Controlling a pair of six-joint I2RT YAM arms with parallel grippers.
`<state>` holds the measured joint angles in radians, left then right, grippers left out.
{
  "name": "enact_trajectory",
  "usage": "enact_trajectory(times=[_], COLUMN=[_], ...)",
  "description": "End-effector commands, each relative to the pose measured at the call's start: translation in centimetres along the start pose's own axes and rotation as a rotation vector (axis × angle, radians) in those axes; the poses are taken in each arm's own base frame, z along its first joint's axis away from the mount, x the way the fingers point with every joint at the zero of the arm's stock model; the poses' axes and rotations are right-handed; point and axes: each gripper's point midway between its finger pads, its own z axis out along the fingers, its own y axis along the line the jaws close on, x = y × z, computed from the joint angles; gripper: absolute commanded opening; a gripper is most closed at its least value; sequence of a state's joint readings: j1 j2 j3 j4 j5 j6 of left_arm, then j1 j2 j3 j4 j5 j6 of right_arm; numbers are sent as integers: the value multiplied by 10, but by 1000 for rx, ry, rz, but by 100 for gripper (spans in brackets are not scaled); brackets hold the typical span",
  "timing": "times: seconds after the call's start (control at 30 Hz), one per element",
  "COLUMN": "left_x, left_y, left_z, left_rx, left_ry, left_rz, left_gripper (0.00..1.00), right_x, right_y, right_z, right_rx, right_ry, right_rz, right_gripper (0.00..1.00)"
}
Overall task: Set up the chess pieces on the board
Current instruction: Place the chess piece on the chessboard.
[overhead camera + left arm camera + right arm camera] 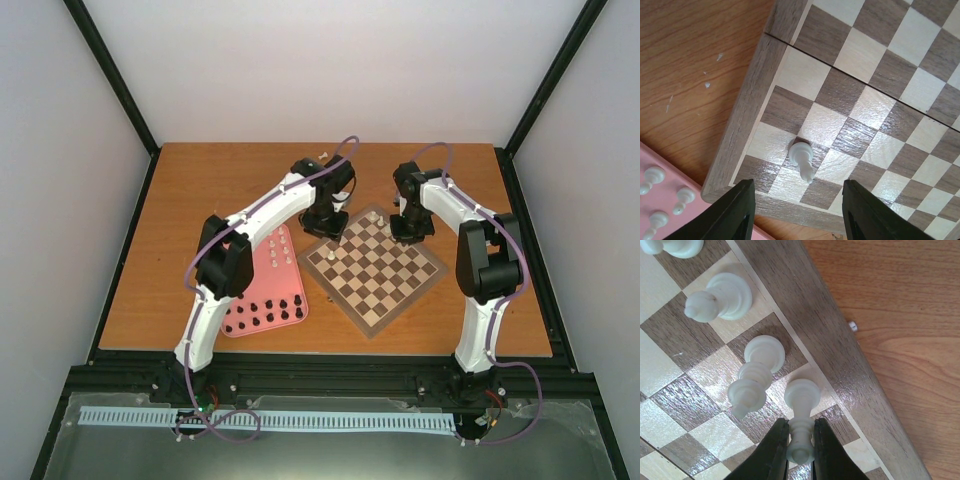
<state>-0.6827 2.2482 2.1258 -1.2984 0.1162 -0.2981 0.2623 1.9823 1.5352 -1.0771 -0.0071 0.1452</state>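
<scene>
Starting nearest the arm bases: the pink tray [262,285] sits on the worktop [200,190] at 9 o'clock from the board [375,275]. The black pieces [265,318] are lined up at its near end, with a few white ones [280,250] further up. It makes sense as a parts bin right beside the board.

The board is turned like a diamond, so each arm gets one far edge to work. The left gripper [799,192] hovers at the 11 o'clock edge, roughly half open and touching nothing. A white pawn [801,152] stands upright by itself near the corner, just past the fingertips. My read is that one's placed and free.

The right gripper [801,427] is at the 1 o'clock edge, clamped tight on the head of a white piece [802,392]. Its base is on an edge square, just beside another white piece [752,380] at its 9 o'clock. I'd guess it's seating that one in the back row.
</scene>
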Motion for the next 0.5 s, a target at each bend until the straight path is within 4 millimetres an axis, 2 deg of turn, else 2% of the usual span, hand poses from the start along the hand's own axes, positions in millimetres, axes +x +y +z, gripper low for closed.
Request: enact_trajectory(times=[0.0,0.17,0.37,0.47], left_x=[1,4,4,2], left_y=[4,5,6,5], left_z=[-17,-14,-15,-17], left_rx=[-8,-7,-12,-10], left_ry=[-25,-20,-25,-31], left_rz=[16,11,12,11], left_gripper=[51,51,51,51], right_x=[2,3,2,1], right_y=[-3,-3,-3,-2], right_z=[-5,-6,-11,-15], right_rx=[-4,-3,-7,-9], right_ry=[1,4,-12,-27], right_rz=[-2,-2,-4,-4], right_gripper=[11,14,30,34])
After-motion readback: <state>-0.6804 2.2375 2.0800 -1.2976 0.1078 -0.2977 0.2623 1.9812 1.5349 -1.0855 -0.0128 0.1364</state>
